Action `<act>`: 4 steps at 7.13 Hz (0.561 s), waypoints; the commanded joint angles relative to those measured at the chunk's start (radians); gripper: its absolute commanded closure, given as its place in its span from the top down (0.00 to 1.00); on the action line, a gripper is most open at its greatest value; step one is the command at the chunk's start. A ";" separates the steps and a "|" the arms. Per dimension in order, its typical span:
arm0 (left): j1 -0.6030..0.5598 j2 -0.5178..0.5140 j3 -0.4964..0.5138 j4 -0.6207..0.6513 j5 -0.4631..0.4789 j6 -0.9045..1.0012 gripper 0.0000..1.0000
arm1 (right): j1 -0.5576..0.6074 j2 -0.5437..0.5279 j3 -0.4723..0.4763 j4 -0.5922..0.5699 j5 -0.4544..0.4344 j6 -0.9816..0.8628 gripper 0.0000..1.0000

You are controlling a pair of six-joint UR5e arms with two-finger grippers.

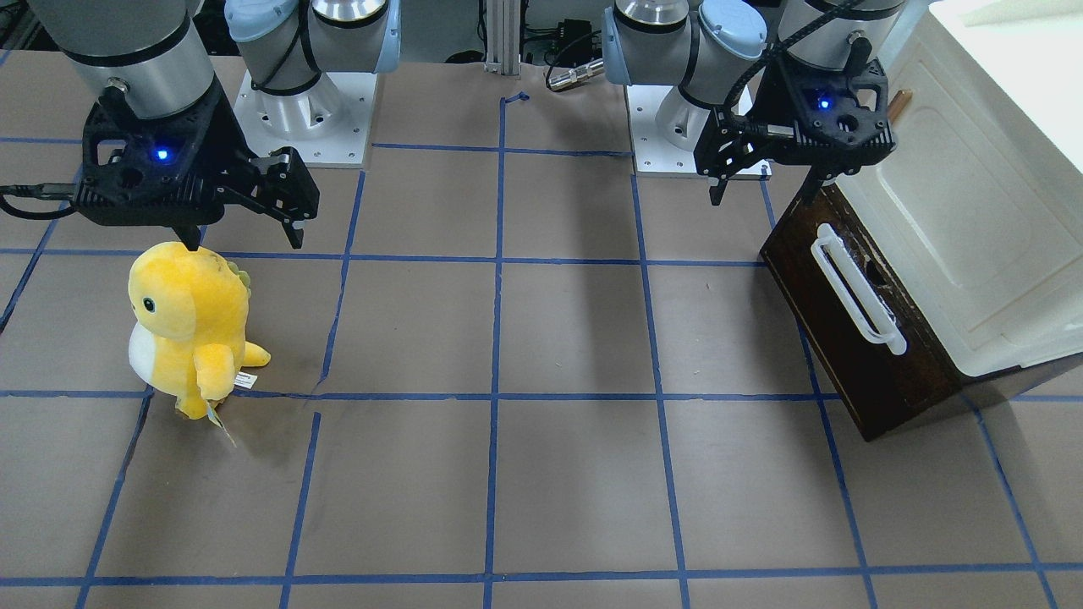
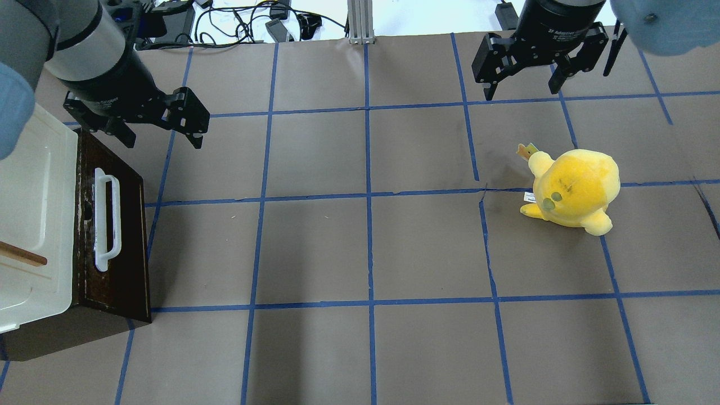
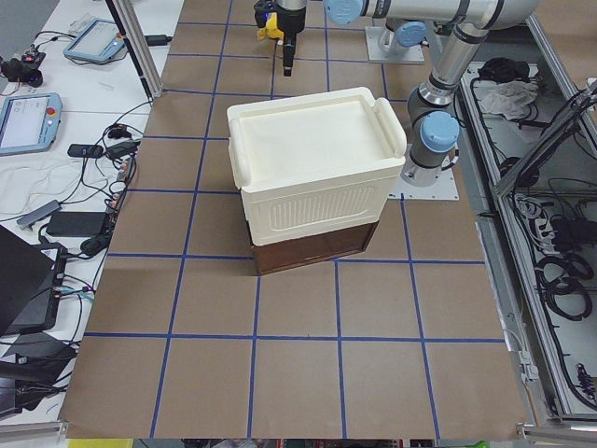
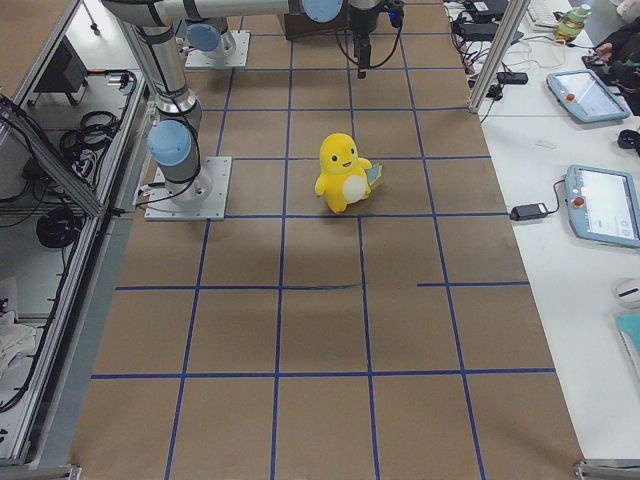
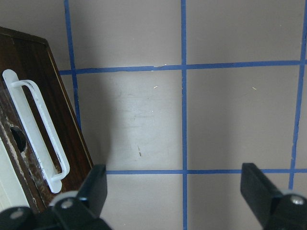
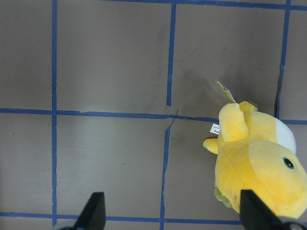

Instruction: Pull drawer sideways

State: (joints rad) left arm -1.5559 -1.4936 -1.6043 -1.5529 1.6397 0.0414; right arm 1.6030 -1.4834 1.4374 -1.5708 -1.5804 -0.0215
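While the drawer (image 2: 118, 270) sits under the white cabinet (image 2: 34, 225) at the table's (image 2: 365, 253) left end, its handle (image 2: 106, 219) faces bare grid. The left gripper (image 2: 163, 140) hovers near one front corner, jaws wide and empty. The right gripper (image 2: 521, 93) is likewise wide, near the yellow plush (image 2: 574, 188), well apart.

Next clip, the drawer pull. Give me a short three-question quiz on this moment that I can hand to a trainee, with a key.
1. True or false: the left gripper is shut on the white handle of the drawer.
2. What stands nearest the right gripper? A) a yellow plush toy B) a red mug C) a green bowl
3. Fill in: both grippers have their jaws ____.

Key: 1. False, it hangs open, clear of the handle. 2. A. 3. Open.
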 commanded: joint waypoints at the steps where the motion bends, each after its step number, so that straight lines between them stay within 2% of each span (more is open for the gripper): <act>1: 0.000 -0.002 0.006 -0.003 0.002 0.000 1.00 | 0.000 0.000 0.000 0.000 0.000 0.000 1.00; 4: 0.010 0.001 0.009 0.003 0.000 0.000 1.00 | 0.000 0.000 0.000 0.000 0.000 0.000 1.00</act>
State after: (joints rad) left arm -1.5528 -1.4929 -1.5966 -1.5552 1.6416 0.0414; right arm 1.6030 -1.4834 1.4373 -1.5708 -1.5804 -0.0221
